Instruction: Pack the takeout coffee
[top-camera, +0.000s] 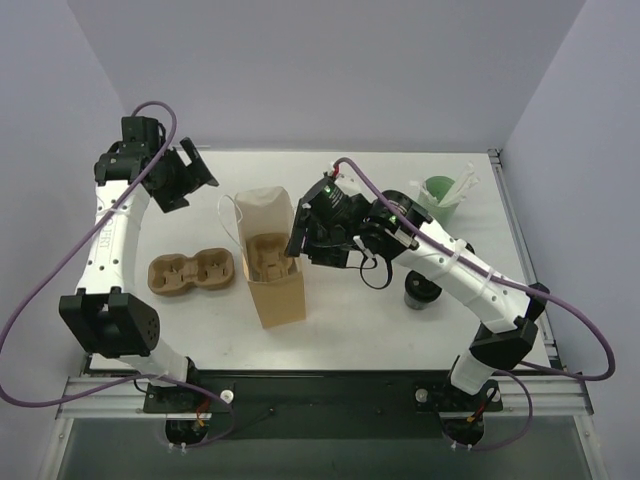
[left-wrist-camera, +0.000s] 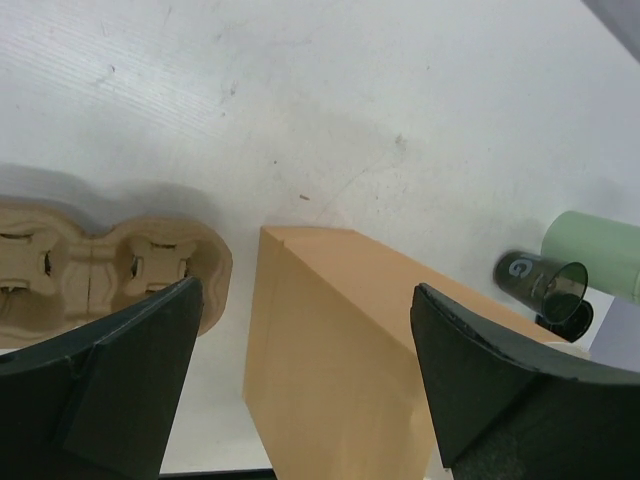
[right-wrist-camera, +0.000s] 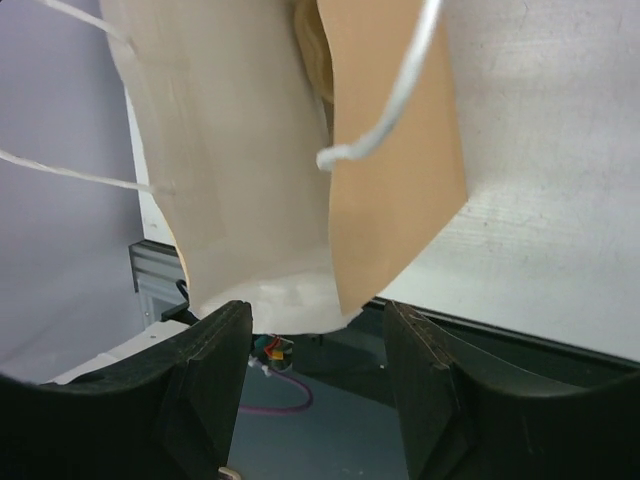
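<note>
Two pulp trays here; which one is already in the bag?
The tray inside the paper bag; the other tray lies on the table, left of it.

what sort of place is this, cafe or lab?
Likely a lab test cell: white table, blank panel walls, arms bolted to an aluminium rail; paper bag and pulp tray look like props.

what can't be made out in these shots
Top view: right arm covers part of the takeout coffee.
Top view: pulp tray inside hides the bottom of the paper bag.
Right wrist view: upper edge cuts off the bag.
Top view: contents of the green cup too small.
</note>
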